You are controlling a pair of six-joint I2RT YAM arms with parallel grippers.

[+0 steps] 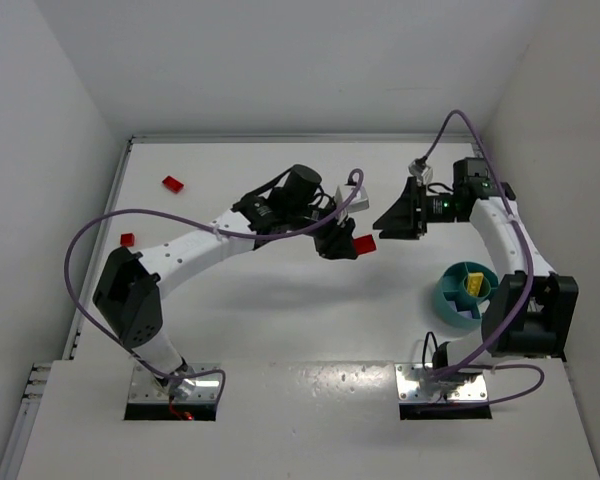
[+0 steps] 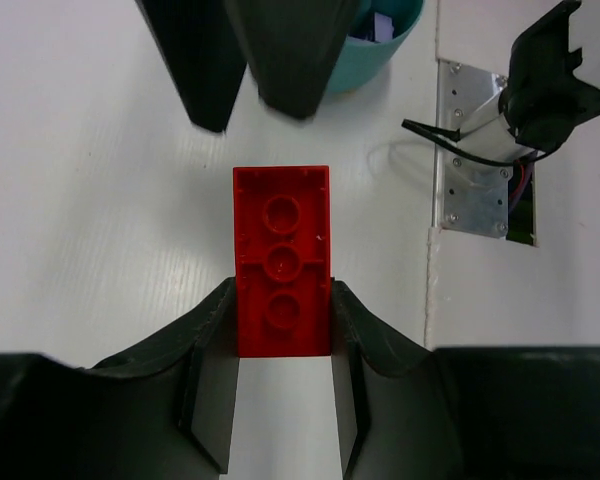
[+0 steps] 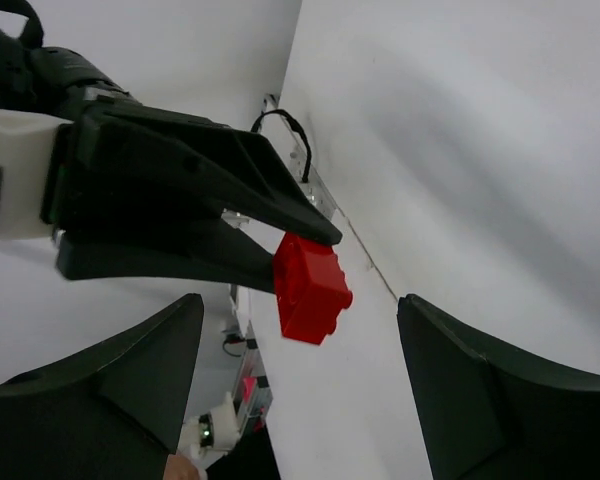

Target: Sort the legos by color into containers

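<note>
One yellow brick sits in the blue-green dish, so that bit looks done. My left gripper is pinching a red brick by one end, above the middle of the table and well apart from the dish. My right gripper is spread wide just beside it, holding nothing. Two more red bricks lie on the table far to the left. I think most of the job is left.
</note>
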